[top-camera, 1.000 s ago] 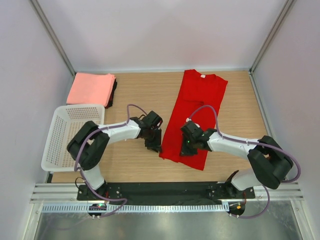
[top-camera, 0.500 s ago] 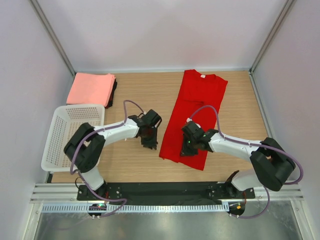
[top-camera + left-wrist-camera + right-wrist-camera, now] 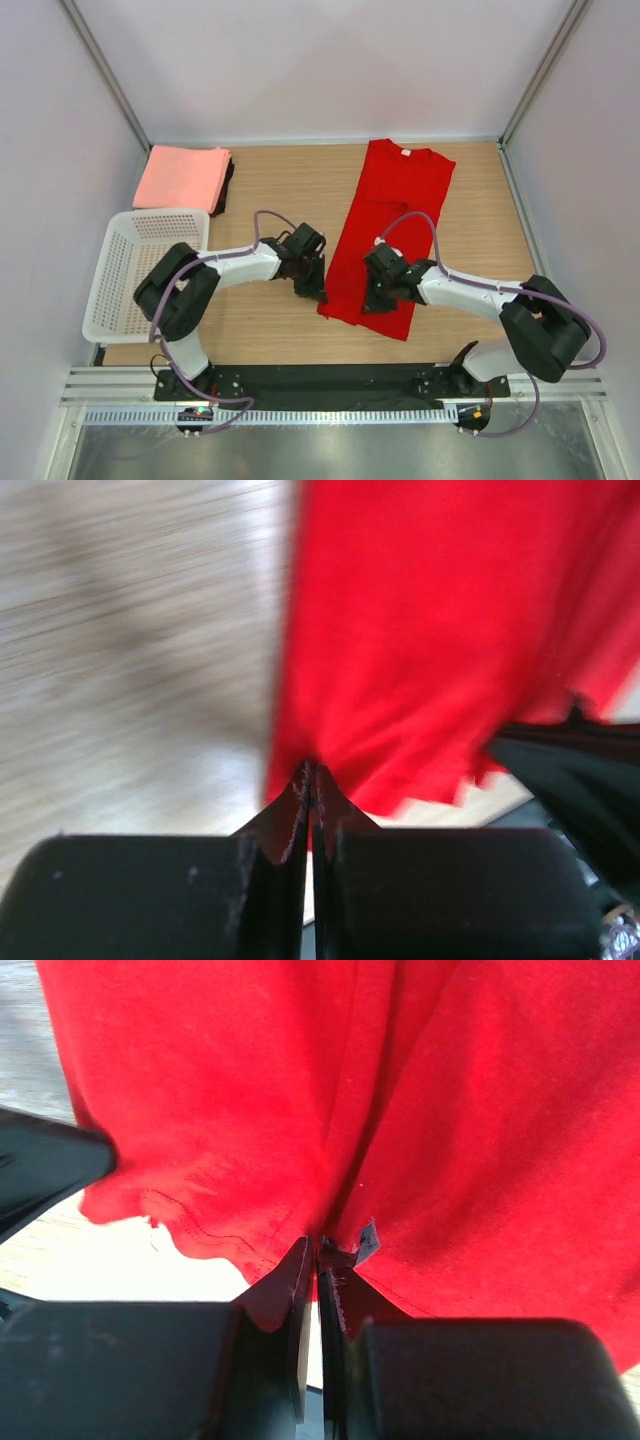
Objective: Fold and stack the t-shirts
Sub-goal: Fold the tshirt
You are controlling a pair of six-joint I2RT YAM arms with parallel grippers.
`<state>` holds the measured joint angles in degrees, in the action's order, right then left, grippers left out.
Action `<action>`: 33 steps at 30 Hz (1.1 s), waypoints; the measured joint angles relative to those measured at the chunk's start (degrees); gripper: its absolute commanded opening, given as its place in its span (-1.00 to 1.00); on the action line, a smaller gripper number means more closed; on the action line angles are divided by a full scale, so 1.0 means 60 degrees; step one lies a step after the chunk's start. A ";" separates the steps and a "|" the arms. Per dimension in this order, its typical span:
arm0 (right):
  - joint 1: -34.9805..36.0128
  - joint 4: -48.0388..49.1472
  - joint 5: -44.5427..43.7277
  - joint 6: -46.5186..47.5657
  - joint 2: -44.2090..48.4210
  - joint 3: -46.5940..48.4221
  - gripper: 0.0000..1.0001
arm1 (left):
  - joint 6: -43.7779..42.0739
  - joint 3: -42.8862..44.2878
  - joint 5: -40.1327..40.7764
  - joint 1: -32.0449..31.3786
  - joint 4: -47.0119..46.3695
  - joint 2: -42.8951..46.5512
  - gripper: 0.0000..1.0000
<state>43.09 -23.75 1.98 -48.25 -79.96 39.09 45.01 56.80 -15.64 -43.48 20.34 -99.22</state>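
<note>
Your left gripper (image 3: pixel 308 772) has its jaws pressed together. The wrist view is blurred, but it shows the near hem of the red shirt (image 3: pixel 398 195) bunching into the tips at the hem's 7 o'clock corner, so I read it as a pinch on cloth. Your right gripper (image 3: pixel 318 1245) is closed the same way, nipping that hem near its middle, with creases gathering into the tips.

The red shirt lies flat on the table (image 3: pixel 280 190), right of centre. It is a long strip running from the collar at 12 o'clock down to the held hem at 6, leaning a little toward 7. Its sides look already turned in, so I judge the lengthwise folds done. The crosswise fold, hem carried up toward the collar, is yet to be made, and you hold one corner and the middle of the hem for it.

At the table's 10 o'clock corner a pink shirt (image 3: pixel 180 177) sits folded square on top of a dark shirt (image 3: pixel 226 185), only the edge of which shows. That stack looks finished. What I see left is to fold the red one down to the same square and set it on top.

The basket (image 3: pixel 105 290) stands at 8 o'clock, just below the stack and beside the left arm. The table between the red shirt and the stack is bare wood. Mind the basket's rim and your left elbow when you carry the fold across.
</note>
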 measured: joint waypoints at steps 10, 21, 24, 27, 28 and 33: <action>0.0015 -0.0404 -0.0364 0.0015 0.0142 -0.0015 -0.73 | 0.0131 0.0047 0.0284 -0.0237 0.0164 -0.0255 -0.50; 0.0051 -0.2404 -0.1056 -0.0539 0.2204 0.0637 -0.11 | -0.0197 0.0255 0.0787 -0.0361 0.1231 0.1191 -0.23; 0.0051 -0.3140 -0.1457 -0.0947 0.2692 0.0484 -0.09 | -0.0291 0.0164 0.0783 -0.0361 0.1271 0.1045 -0.24; 0.0051 -0.3690 -0.1705 -0.1464 0.3173 -0.0062 -0.09 | -0.0328 0.0026 0.0776 -0.0361 0.1275 0.0787 -0.28; 0.0051 -0.3850 -0.1745 -0.1643 0.3333 -0.0299 -0.08 | -0.0331 0.0004 0.0776 -0.0357 0.1290 0.0656 -0.28; 0.0051 -0.4597 -0.2025 -0.2492 0.4022 -0.1147 -0.07 | -0.0331 -0.0036 0.0736 -0.0357 0.1300 0.0160 -0.31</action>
<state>43.40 -51.33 -10.17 -63.20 -55.83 32.21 43.03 56.58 -11.22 -45.63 28.14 -98.26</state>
